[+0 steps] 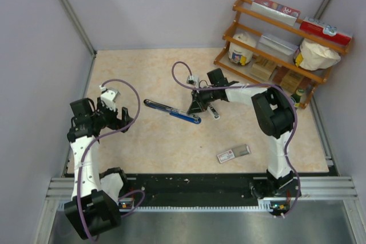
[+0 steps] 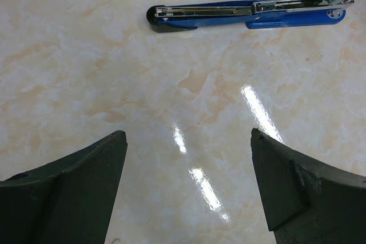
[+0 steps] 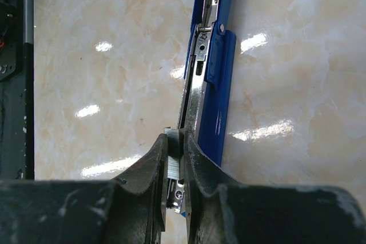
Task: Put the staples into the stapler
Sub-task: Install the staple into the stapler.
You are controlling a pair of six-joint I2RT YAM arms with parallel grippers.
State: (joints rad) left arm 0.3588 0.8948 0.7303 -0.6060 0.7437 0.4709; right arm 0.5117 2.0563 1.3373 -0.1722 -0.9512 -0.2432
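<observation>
I see the beige marbled table (image 1: 143, 147) carrying the blue stapler (image 1: 171, 111), opened out flat near its middle. The small staple box (image 1: 233, 153) lies toward my near right, and a wooden rack (image 1: 274, 50) stands at the far right corner.

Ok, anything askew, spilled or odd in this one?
Nothing spilled. The stapler lies swung open flat, and the staple box sits with its tray slid partly out; both fit loading. The right hand pinches staples.
</observation>
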